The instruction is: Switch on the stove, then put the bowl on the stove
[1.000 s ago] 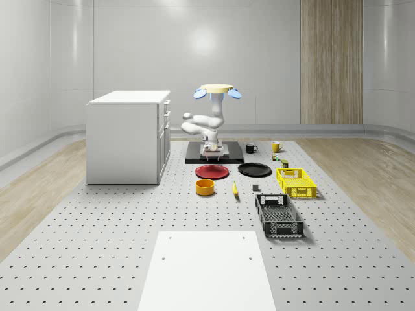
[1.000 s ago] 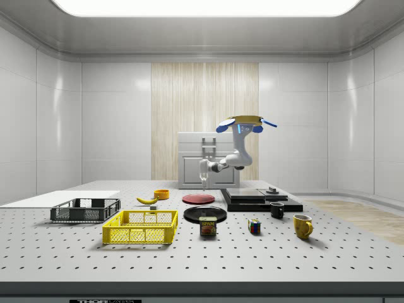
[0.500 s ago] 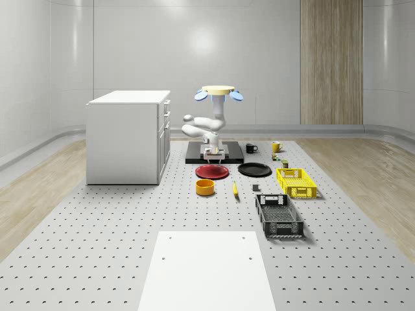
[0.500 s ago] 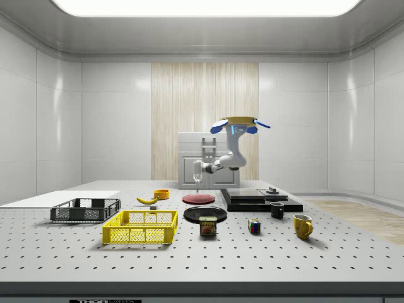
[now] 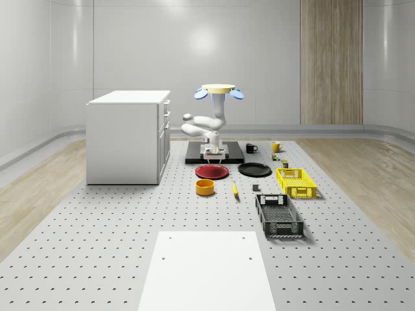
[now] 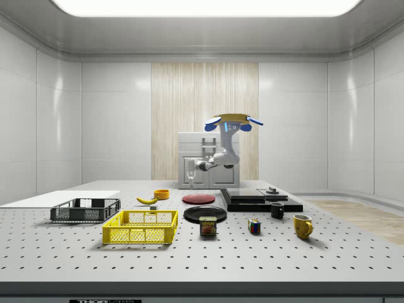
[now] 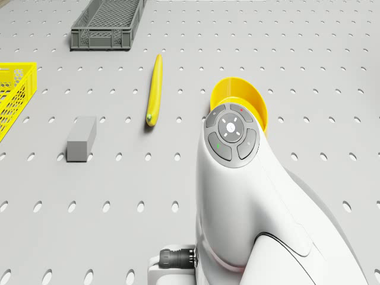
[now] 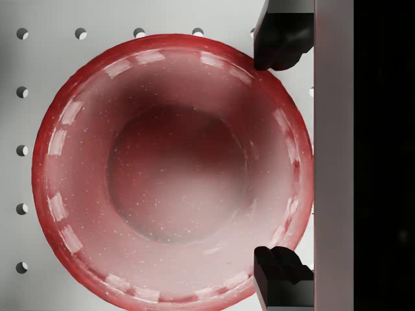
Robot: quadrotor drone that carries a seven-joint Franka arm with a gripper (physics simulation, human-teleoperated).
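Now, your status:
Claw (image 8: 279, 155): open, empty, above red plate (image 8: 172, 168).
Left: grab bowl (image 5: 205, 187), at plate's 7 o'clock, onto stove (image 5: 237, 157).

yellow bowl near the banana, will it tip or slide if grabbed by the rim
The round yellow bowl looks rigid and thin-walled, so probably light. Its low, wide shape suggests it won't tip easily, but it may slide on the smooth perforated table if pushed.

Drone (image 5: 217, 89) held airborne; arm (image 6: 218, 159) folded downward; gripper (image 8: 283, 155) pointed straight down, fingers (image 8: 279, 40) spread apart.
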